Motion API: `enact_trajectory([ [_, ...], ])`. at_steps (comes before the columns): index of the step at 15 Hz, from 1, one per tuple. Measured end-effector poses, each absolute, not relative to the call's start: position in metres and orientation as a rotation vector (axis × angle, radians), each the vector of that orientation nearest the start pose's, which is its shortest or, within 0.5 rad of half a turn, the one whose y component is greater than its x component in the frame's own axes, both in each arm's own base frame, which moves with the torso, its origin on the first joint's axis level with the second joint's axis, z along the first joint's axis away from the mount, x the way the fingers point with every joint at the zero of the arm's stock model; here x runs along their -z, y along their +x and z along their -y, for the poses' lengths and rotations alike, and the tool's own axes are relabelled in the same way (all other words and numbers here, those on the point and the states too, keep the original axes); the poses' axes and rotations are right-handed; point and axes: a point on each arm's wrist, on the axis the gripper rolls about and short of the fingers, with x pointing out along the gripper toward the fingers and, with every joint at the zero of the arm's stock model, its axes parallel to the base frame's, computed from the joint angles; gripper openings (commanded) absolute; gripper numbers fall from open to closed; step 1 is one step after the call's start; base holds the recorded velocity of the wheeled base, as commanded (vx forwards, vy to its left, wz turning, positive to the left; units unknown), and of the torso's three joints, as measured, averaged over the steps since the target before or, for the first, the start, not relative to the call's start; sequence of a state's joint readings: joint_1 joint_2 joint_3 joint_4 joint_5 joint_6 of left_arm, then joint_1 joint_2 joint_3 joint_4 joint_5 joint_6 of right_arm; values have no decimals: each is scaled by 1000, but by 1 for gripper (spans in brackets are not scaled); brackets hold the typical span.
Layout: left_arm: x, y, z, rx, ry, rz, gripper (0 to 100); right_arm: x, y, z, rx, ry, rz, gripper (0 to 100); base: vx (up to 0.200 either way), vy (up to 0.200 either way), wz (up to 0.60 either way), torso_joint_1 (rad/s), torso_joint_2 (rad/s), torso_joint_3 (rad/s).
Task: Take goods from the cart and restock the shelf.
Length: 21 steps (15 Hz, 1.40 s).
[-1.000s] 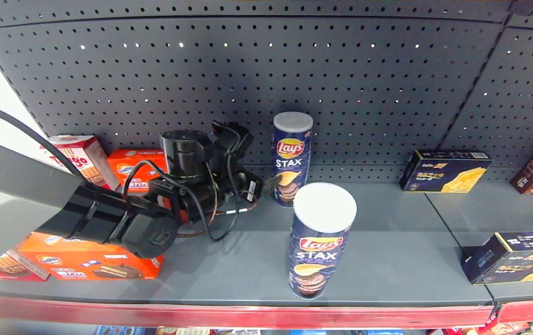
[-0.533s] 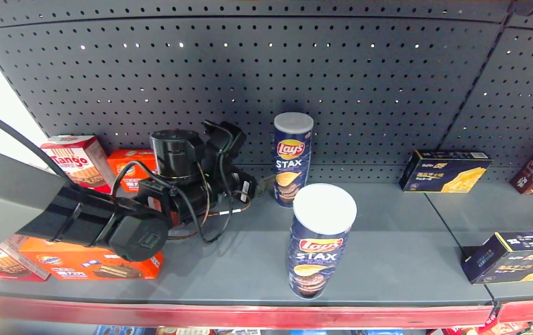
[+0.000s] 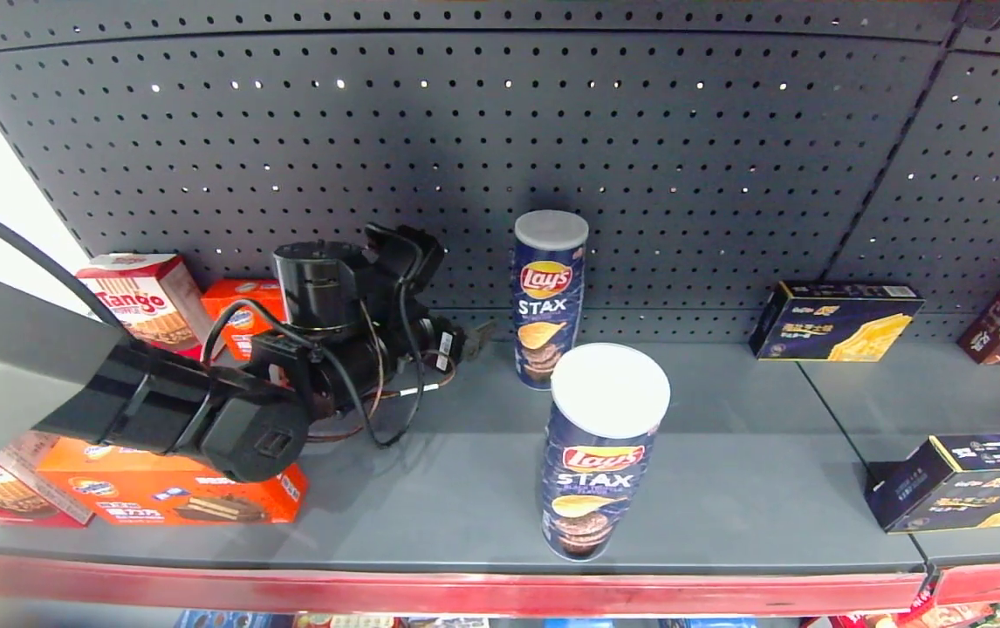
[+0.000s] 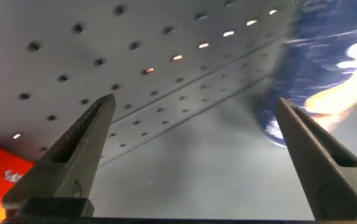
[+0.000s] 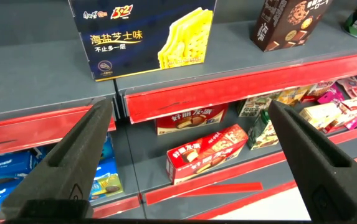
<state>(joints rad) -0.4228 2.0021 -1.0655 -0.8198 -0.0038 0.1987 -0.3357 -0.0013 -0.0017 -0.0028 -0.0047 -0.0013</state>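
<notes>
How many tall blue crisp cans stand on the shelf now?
2. One dark blue cylindrical can with a grey lid stands upright at the back by the pegboard; a white-lidded can stands upright nearer the front edge of the grey shelf. None looks hidden.

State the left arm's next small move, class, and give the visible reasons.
Probably pull the left gripper back off the shelf for the next item: its jaws are open and empty, and the rear chip can stands upright by the back panel, apart from it.
</notes>
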Motion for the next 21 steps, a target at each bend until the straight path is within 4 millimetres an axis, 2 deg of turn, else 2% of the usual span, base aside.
enact_trajectory([
  [6,-154,368,177,443,223,-80,100,-76,-22,-7,340,-2,5,100,0,0,0,0,0,0],
  [16,-152,367,183,444,224,-84,100,-76,-22,-7,340,-2,5,100,0,0,0,0,0,0],
  [19,-160,363,180,432,221,-69,100,-76,-22,-7,340,-2,6,100,0,0,0,0,0,0],
  [21,-178,352,172,415,210,-32,100,-76,-22,-7,340,-2,5,100,0,0,0,0,0,0],
])
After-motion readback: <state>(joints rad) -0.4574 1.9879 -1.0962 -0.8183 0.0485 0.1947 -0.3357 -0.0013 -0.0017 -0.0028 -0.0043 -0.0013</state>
